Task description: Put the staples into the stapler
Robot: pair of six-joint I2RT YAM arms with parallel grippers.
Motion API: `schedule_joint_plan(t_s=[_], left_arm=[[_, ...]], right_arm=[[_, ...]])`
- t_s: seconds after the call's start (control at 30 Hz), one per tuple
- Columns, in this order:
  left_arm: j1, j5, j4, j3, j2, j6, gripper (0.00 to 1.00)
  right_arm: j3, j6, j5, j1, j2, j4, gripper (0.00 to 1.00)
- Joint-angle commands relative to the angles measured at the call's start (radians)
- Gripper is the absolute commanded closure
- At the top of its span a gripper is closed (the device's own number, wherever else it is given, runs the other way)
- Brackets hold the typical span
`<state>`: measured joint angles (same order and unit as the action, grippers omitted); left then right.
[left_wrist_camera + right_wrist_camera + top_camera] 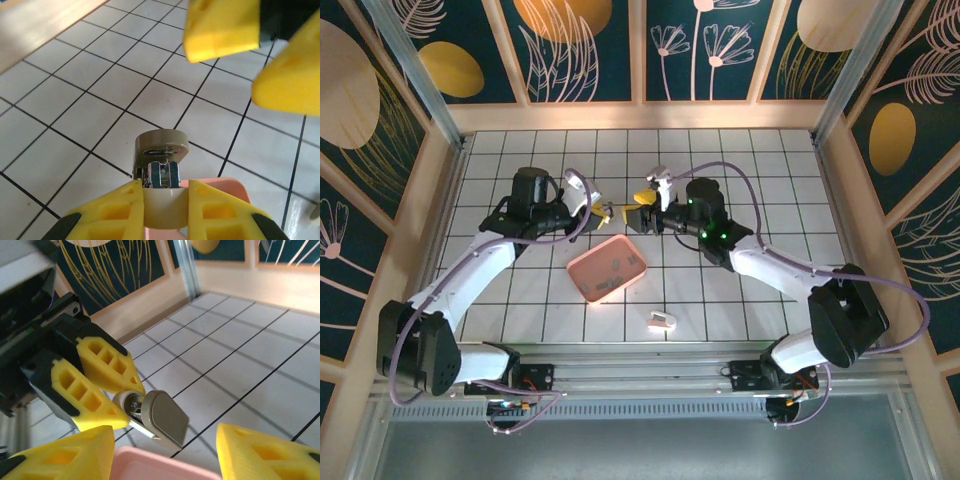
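The staples (616, 263), small grey strips in the pink tray (582, 278), look light, stiff and apt to snap apart or slip, so a gentle pinch across a strip's long sides seems best. They lie below both tools, down on the surface (770, 190). The left tool (162, 192) clamps the beige stapler (161, 160) aloft. The right tool (165, 435), spread wide and empty, faces it closely.

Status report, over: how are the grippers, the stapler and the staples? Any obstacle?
Left gripper shut on stapler. Right gripper open, empty, facing the stapler. Staples lie in the pink tray. Nothing seen in the way.
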<state>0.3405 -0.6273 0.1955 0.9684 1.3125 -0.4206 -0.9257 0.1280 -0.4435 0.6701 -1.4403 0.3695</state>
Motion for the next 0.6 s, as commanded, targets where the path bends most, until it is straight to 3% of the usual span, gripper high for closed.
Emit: schedule_joint_plan(t_s=[0.0, 0.17, 0.57], left_arm=[[-0.001, -0.067, -0.006, -0.037, -0.029, -0.157, 1.00], [0.000, -0.098, -0.021, -0.068, -0.054, -0.232, 1.00], [-0.001, -0.084, -0.035, -0.098, -0.093, -0.261, 1.00]], right_arm=[[-0.067, 0.145, -0.064, 0.001, 0.006, -0.164, 0.39], [-0.162, 0.205, -0.110, 0.007, -0.068, -0.264, 0.37], [-0.240, 0.209, -0.160, 0.023, -0.162, -0.346, 0.40]])
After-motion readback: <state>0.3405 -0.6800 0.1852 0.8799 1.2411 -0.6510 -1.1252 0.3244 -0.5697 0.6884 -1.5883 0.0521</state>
